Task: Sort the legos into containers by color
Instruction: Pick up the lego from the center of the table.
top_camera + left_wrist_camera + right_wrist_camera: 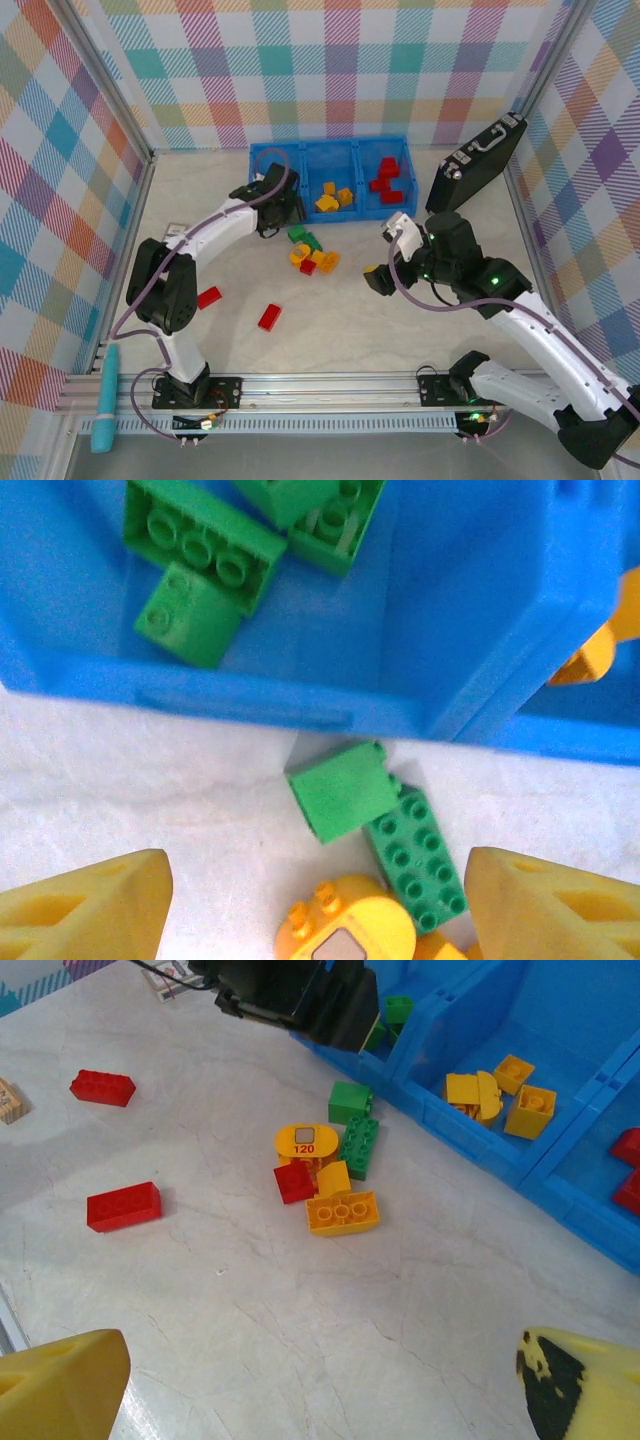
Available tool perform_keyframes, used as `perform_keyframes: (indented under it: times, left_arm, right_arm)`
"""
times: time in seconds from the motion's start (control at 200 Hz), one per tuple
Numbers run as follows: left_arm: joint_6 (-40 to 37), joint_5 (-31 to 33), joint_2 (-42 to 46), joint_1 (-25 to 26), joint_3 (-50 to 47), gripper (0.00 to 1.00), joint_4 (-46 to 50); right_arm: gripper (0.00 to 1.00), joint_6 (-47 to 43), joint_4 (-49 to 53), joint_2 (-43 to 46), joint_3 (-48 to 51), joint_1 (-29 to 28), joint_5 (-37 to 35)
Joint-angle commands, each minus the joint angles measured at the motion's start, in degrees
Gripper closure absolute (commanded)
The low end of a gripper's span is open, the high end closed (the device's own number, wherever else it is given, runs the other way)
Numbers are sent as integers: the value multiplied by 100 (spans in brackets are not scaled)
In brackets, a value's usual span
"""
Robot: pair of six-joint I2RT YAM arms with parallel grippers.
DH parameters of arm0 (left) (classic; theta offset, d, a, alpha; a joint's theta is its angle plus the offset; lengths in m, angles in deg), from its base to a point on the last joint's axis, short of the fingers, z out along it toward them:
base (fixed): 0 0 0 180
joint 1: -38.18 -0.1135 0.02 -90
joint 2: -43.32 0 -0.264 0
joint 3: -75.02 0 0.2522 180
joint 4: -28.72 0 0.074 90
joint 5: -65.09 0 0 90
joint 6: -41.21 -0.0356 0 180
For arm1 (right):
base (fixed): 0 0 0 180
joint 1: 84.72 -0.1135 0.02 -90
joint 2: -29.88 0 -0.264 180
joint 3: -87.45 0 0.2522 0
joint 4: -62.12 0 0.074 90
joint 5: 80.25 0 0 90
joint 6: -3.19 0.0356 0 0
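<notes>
Got the left gripper [283, 215] spread open, empty, by the blue tray [330, 144] at upper middle. Same with the right gripper [376, 277], wide open at centre-right. Spotted loose legos [311, 253] piled mid-frame, more already in the compartments [328, 166].

Bright, even light falls from above; the legos [342, 1213] cast short, soft shadows on the pale surface [250, 1310]. The left wrist view is slightly soft throughout. The yellow fingers [60, 1380] of the right tool [322, 1355] blur at the frame's lower corners.
</notes>
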Motion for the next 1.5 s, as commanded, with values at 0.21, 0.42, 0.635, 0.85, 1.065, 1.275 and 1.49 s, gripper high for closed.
perform_keyframes:
  times: [0.21, 0.42, 0.635, 0.85, 1.065, 1.275, 1.49]
  left_arm:
    - [173, -444, -575, 66, 212, 25, -160]
    - [288, -548, -909, 93, 270, 26, -340]
    - [332, -524, -1186, 110, 318, 26, -408]
    - [349, -455, -1446, 99, 430, 26, -441]
    - [406, -484, -1625, 75, 507, 32, -480]
    - [418, -517, -1612, 56, 400, 47, -449]
    - [425, -525, -1448, 49, 92, 57, -399]
  right_arm:
    - [1, 73, -184, -79, -46, 42, 69]
    - [1, 80, -245, -167, -36, 60, 54]
    - [1, 82, -289, -229, -40, 78, 90]
    - [1, 152, -281, -288, -3, 94, 132]
    - [1, 161, -294, -299, 23, 96, 136]
    - [1, 161, -351, -290, 68, 96, 127]
    - [1, 145, -342, -247, 82, 96, 81]
